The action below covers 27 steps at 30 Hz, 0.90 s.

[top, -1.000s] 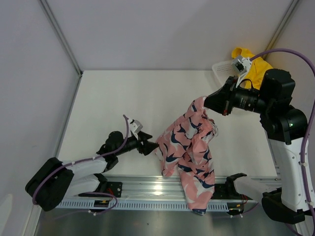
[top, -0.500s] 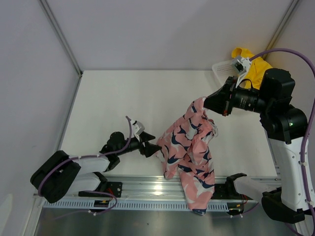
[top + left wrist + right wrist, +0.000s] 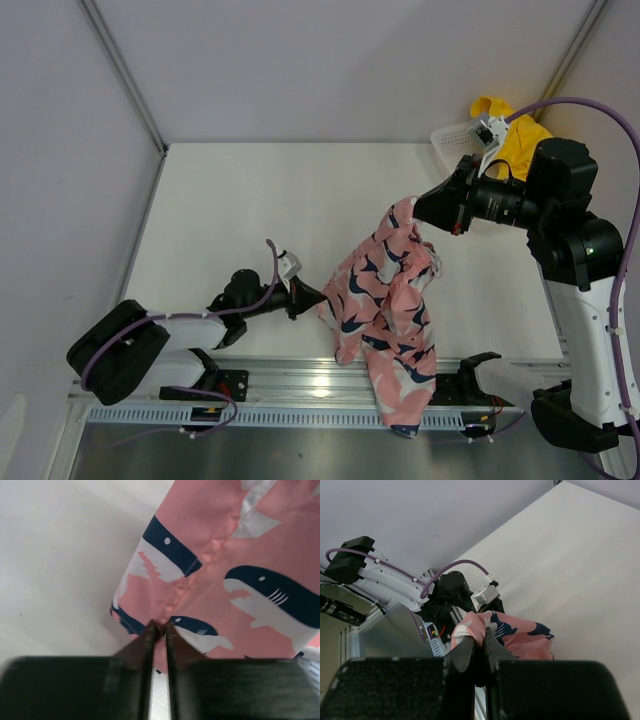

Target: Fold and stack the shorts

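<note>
1. The white tabletop (image 3: 300, 200) carried a white plastic mesh basket (image 3: 452, 138) at its far right corner.
2. The pink fabric shorts with navy-and-white shark print (image 3: 390, 310) hung from a raised top, their lower end draped over the near edge.
3. The plain yellow fabric shorts (image 3: 522, 135) lay bunched at the basket.
4. The right arm's fingers (image 3: 470, 647) were clamped on the pink shorts' top.
5. The left arm's fingers (image 3: 149, 637) were pinched on their left hem, low beside the tabletop.
</note>
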Each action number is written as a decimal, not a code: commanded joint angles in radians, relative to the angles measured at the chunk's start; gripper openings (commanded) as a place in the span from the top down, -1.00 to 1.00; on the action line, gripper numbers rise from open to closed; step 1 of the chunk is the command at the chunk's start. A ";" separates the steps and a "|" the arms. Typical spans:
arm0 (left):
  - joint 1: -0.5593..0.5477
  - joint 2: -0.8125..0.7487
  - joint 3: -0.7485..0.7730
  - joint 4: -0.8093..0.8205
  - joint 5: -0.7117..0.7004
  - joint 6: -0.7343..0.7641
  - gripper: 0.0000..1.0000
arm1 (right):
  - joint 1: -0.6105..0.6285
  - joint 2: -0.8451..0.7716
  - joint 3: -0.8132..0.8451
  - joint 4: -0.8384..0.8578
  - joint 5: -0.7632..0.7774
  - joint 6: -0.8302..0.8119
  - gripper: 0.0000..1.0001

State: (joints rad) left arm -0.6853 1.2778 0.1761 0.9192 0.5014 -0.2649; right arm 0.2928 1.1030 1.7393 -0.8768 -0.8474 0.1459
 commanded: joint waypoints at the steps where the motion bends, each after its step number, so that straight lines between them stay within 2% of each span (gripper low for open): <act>1: -0.007 -0.066 0.045 -0.056 -0.030 0.047 0.93 | 0.003 0.000 0.029 0.029 -0.013 0.012 1.00; 2: -0.007 -0.084 0.054 -0.083 -0.043 0.050 1.00 | 0.003 0.000 0.028 0.032 -0.013 0.014 1.00; 7: -0.007 -0.260 0.092 -0.245 -0.118 0.070 1.00 | 0.002 -0.002 -0.010 0.073 -0.001 0.029 1.00; 9: -0.007 -0.313 0.112 -0.370 -0.164 0.072 1.00 | 0.002 0.004 -0.026 0.088 0.031 0.049 1.00; 13: -0.007 -0.425 0.235 -0.627 -0.363 0.067 1.00 | 0.000 0.030 -0.064 0.177 0.085 0.090 1.00; 16: -0.007 -0.480 0.376 -0.842 -0.492 0.058 1.00 | 0.009 0.044 -0.089 0.283 0.102 0.132 1.00; 17: -0.007 -0.498 0.481 -0.894 -0.495 0.058 1.00 | 0.011 0.046 -0.086 0.304 0.117 0.139 1.00; 18: -0.007 -0.508 0.522 -1.024 -0.535 0.058 1.00 | 0.011 0.055 -0.055 0.327 0.117 0.150 1.00; 19: -0.007 -0.517 0.563 -1.078 -0.547 0.058 1.00 | 0.011 0.067 -0.019 0.325 0.117 0.161 1.00; 20: -0.007 -0.544 0.673 -1.126 -0.564 0.056 1.00 | 0.011 0.083 0.029 0.311 0.105 0.164 1.00; 22: -0.007 -0.581 0.727 -1.225 -0.581 0.038 1.00 | 0.017 0.115 0.160 0.280 0.088 0.181 1.00; 27: -0.007 -0.725 0.905 -1.339 -0.554 0.030 1.00 | 0.016 0.081 0.278 0.305 0.030 0.271 1.00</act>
State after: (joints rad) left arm -0.6884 0.6315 0.9844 -0.2626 -0.0315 -0.2276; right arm 0.3019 1.2522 1.9190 -0.6605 -0.7582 0.3378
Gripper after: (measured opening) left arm 0.003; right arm 0.036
